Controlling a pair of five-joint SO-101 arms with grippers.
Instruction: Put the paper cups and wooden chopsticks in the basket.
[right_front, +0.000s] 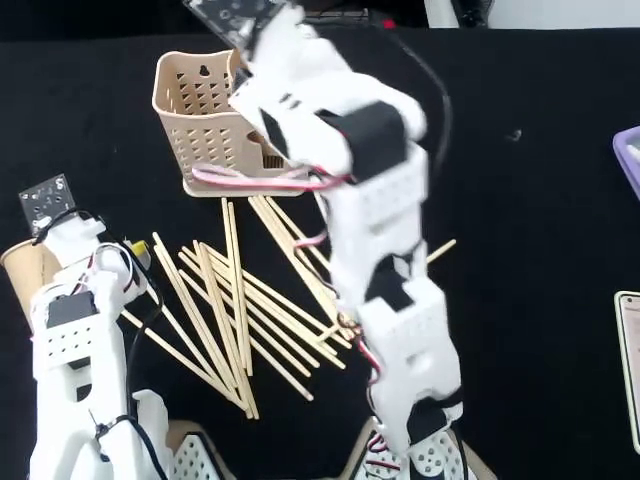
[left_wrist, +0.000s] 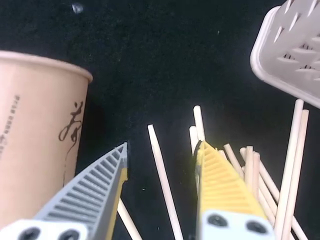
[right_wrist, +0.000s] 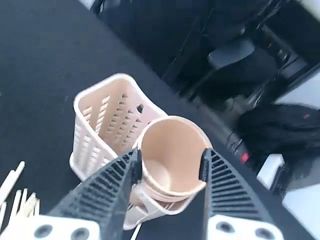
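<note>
The right gripper (right_wrist: 171, 156) has let go of a tan paper cup (right_wrist: 172, 137). The cup is sitting partly inside the beige slotted plastic basket (right_wrist: 95, 125), which is standing at about eleven o'clock on the black table (right_front: 530, 230). In my judgement the step in hand is the backing away after the release. The jaws should be keeping clear of the cup, so that the light basket is not tipping.

The left gripper (left_wrist: 161, 150) is hanging with jaws spread over the pale wooden chopsticks (right_front: 230, 320), which are lying in a loose heap at seven o'clock. A second paper cup (left_wrist: 35, 125) is standing just beside it, at nine o'clock. This cup is carrying dark brown brush-style characters, which I am not able to read.
</note>
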